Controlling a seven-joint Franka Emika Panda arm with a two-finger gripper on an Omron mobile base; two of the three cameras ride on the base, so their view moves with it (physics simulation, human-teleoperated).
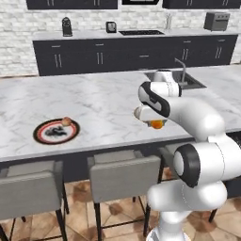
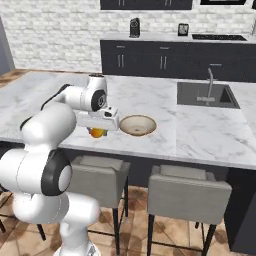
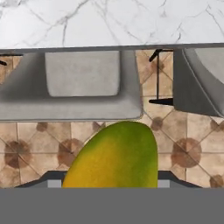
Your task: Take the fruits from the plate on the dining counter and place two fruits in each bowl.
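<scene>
My gripper (image 1: 156, 123) is shut on an orange-yellow fruit (image 3: 116, 157) with a green tinge, held over the floor in front of the white marble dining counter (image 1: 94, 101). In the right base view the same fruit (image 2: 97, 132) hangs close to the left of the shallow tan bowl (image 2: 137, 125), whose whitish inside shows no fruit. The red-and-black-rimmed plate (image 1: 47, 136) lies far to the left near the front edge. A tan-pink round fruit (image 1: 67, 121) rests on its far right rim. The fruit sits between my fingertips in the hand view.
A sink with a faucet (image 2: 206, 94) is set into the counter at the right. Grey stools (image 1: 124, 172) stand under the front edge over a tiled floor. A dark cabinet counter (image 1: 132, 52) with small appliances runs along the brick wall.
</scene>
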